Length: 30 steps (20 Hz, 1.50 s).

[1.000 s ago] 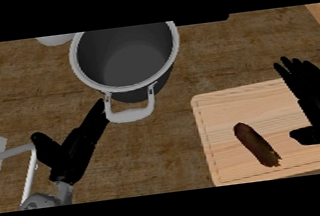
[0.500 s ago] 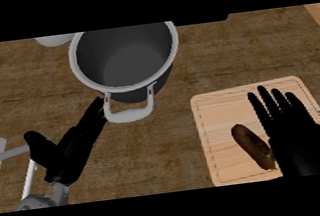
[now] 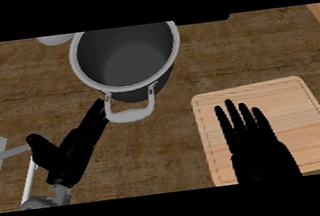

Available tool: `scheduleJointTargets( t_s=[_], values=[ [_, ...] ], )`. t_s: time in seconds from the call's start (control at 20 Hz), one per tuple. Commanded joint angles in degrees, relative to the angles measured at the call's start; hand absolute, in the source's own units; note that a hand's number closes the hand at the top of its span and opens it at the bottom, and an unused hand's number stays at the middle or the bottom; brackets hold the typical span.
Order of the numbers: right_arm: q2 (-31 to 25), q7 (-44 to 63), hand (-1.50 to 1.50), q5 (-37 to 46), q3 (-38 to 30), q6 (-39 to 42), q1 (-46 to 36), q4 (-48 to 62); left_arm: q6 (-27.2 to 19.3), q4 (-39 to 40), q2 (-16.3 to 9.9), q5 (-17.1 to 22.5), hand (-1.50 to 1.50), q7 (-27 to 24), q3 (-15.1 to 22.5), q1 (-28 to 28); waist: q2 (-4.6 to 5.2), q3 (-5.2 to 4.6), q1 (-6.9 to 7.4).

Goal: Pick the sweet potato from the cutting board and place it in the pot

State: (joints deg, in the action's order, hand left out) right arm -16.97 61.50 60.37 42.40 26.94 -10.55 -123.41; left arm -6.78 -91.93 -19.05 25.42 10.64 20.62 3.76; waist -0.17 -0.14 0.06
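Covering the cutting board [image 3: 308,112] with straight, spread fingers, the right hand [image 3: 257,151] hides the sweet potato.
Left hand [image 3: 68,154] rests open beside the grey pot [image 3: 127,58] on the counter [image 3: 260,47].

Both hands are matte black all over, with no markings, screws or cables showing on them. The right hand [image 3: 262,155] has long, slender fingers that taper to rounded tips and a broad, flat back, so dark that its segments barely separate. The left hand [image 3: 68,154] has the same black, slim fingers and a stubbier thumb set off to one side. Below the left hand's wrist sits a short grey cylindrical forearm section [image 3: 44,199] with a lighter, rounded collar.
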Motion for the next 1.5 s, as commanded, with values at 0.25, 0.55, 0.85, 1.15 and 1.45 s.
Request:
scheduleJointTargets(
  t_s=[0.25,0.55,0.85,1.15,1.45],
  values=[
    [7.38,4.64,-1.5,6.86,0.86,2.81,3.95,7.44,0.43,-0.9,2.05,-1.24,0.0,0.59,-0.64,-1.42,0.11,0.12,-0.01],
    [5.39,0.63,-1.5,10.79,-4.62,6.51,2.94,9.5,5.65,-1.39,-1.4,0.51,0.0,0.5,-4.02,-3.05,0.09,0.12,0.09],
    [4.08,-0.3,-1.5,17.02,-3.86,6.09,8.76,7.23,2.89,-1.09,2.43,-3.37,0.0,0.7,-2.38,-2.61,0.04,0.13,-0.23],
    [6.25,-6.36,-1.5,18.8,-7.37,-0.04,9.12,15.7,6.85,5.25,4.25,-3.58,0.0,-0.6,-6.33,1.04,0.19,0.14,-0.19],
    [4.57,-9.08,-1.5,20.35,-9.69,0.48,12.76,13.78,7.31,0.43,4.99,-5.33,0.0,2.45,-6.68,-2.08,0.14,0.14,-0.16]
  ],
)
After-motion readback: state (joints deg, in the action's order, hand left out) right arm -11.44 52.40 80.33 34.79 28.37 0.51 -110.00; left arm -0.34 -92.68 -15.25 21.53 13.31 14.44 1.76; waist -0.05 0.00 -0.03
